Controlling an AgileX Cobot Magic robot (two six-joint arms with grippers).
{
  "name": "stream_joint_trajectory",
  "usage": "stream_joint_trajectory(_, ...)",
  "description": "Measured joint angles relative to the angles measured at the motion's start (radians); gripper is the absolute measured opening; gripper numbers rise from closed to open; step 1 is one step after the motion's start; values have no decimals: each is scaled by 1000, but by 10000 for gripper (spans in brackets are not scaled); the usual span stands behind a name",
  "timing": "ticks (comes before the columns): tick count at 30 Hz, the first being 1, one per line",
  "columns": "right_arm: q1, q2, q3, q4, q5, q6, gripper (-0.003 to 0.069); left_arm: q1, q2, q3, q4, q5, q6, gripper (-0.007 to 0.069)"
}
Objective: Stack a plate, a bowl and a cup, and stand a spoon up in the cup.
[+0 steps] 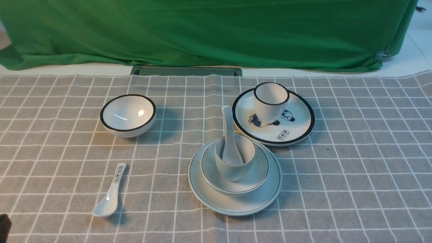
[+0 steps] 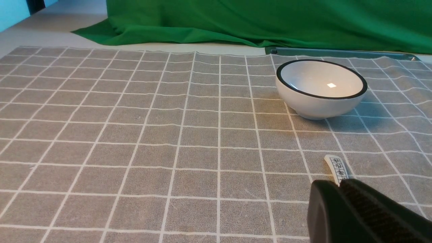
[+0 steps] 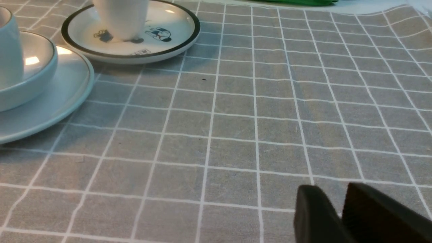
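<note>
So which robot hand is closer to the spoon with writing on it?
Left. The left gripper sits right by the printed spoon; the right gripper is off past the stacked plate.

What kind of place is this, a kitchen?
Probably a staged test table, not a kitchen: a green backdrop hangs behind, a checked cloth covers the table, and tableware sets like the stacked plate sit empty.

Pale plate (image 1: 236,202); bowl (image 1: 256,175); cup (image 1: 234,170); spoon (image 1: 230,138) upright inside
</note>
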Motion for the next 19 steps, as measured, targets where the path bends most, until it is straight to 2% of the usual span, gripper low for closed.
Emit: stream_joint_trajectory(19,0,0,0,0,0,0,216,0,0,0,0,-1,0,17)
